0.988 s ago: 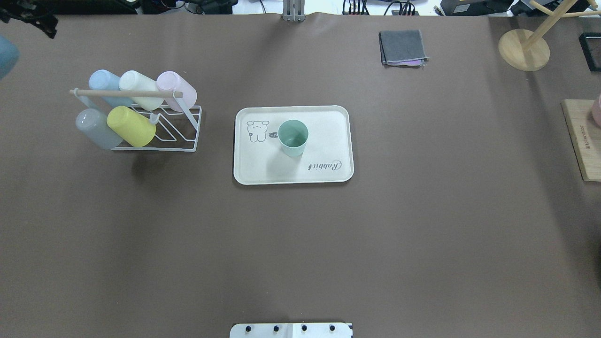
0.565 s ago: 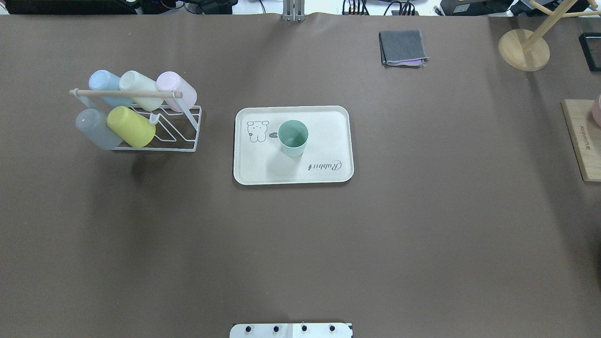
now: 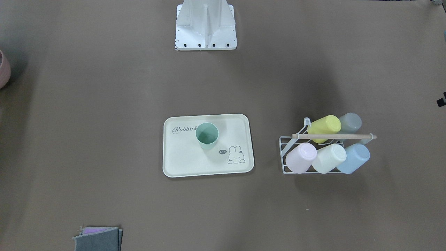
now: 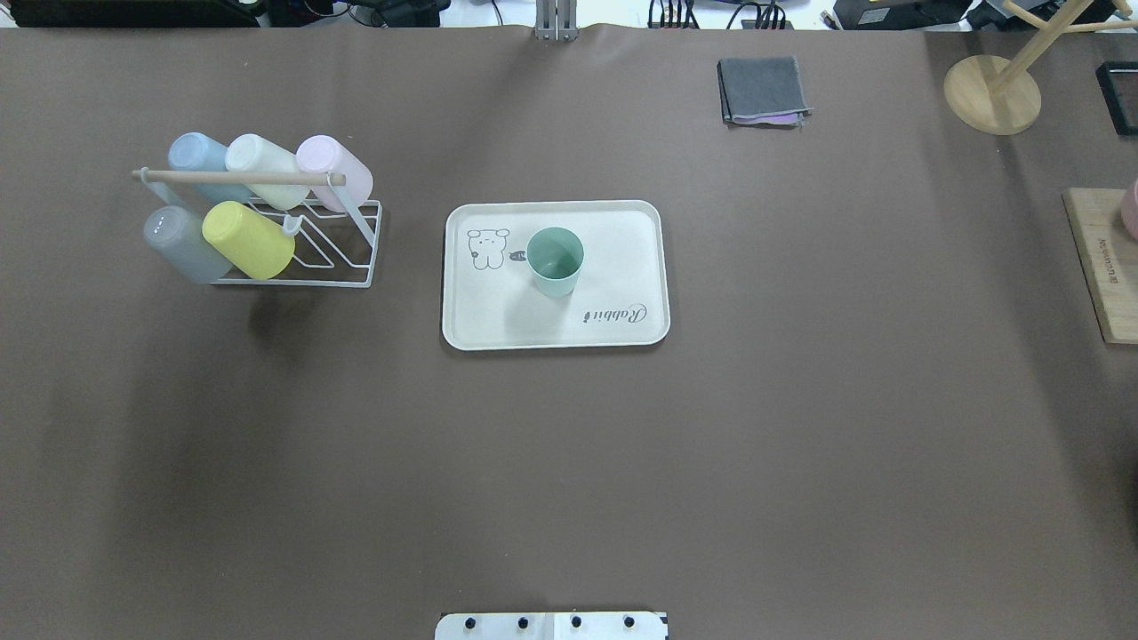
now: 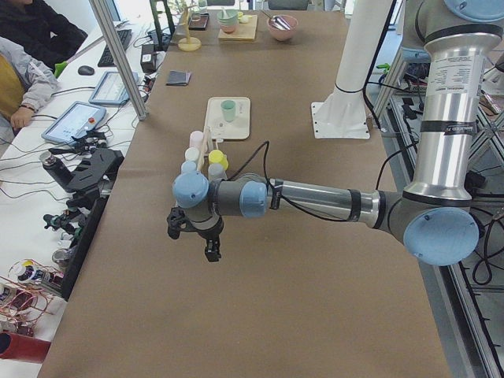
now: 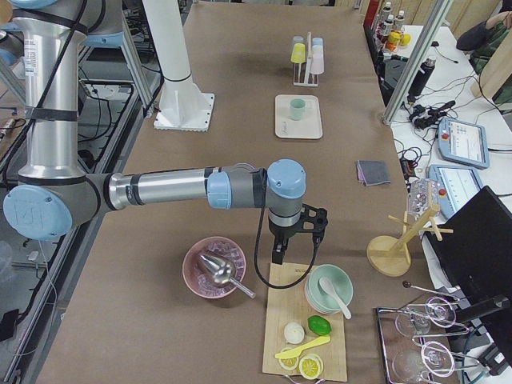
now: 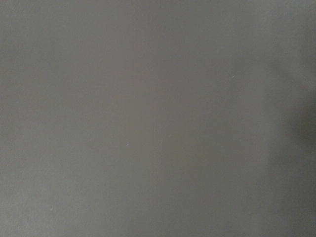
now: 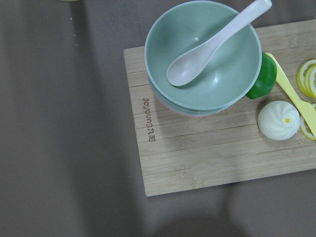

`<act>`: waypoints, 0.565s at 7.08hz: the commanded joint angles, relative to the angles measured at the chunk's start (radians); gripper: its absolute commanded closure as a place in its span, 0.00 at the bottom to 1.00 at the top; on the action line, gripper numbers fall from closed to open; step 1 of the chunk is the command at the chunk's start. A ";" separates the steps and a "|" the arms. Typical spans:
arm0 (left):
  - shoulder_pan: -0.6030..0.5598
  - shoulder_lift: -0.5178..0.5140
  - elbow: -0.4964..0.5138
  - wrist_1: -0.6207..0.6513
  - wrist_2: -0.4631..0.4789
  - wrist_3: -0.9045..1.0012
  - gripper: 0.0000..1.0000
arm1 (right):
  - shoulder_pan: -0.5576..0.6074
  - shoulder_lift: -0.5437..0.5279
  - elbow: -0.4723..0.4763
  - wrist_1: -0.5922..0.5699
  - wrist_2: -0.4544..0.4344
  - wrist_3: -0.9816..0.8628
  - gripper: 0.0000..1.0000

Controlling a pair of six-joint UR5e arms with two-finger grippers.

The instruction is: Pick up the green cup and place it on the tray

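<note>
The green cup stands upright and open-side up on the cream tray, near the rabbit drawing; it also shows in the front-facing view on the tray. My left gripper hangs over bare table far off the table's left end, away from the tray. My right gripper hangs over the wooden board at the table's right end. Both show only in the side views, and both are open. Nothing is seen held in either.
A white wire rack with several pastel cups, one yellow-green, stands left of the tray. A folded grey cloth and a wooden stand are at the back right. A wooden board carries stacked bowls with a spoon.
One second ago part of my left arm showed at the overhead view's top left corner; it has since moved out of that view. The cup and tray have not moved.
</note>
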 commanded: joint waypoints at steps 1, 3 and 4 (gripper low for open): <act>-0.032 0.087 -0.056 -0.013 0.012 0.073 0.02 | 0.000 0.000 -0.001 0.000 0.002 0.000 0.00; -0.032 0.098 -0.021 -0.016 0.091 0.197 0.02 | 0.000 -0.002 -0.002 -0.002 -0.001 0.000 0.00; -0.035 0.098 -0.028 -0.013 0.086 0.190 0.02 | 0.000 -0.011 -0.001 0.000 0.002 0.000 0.00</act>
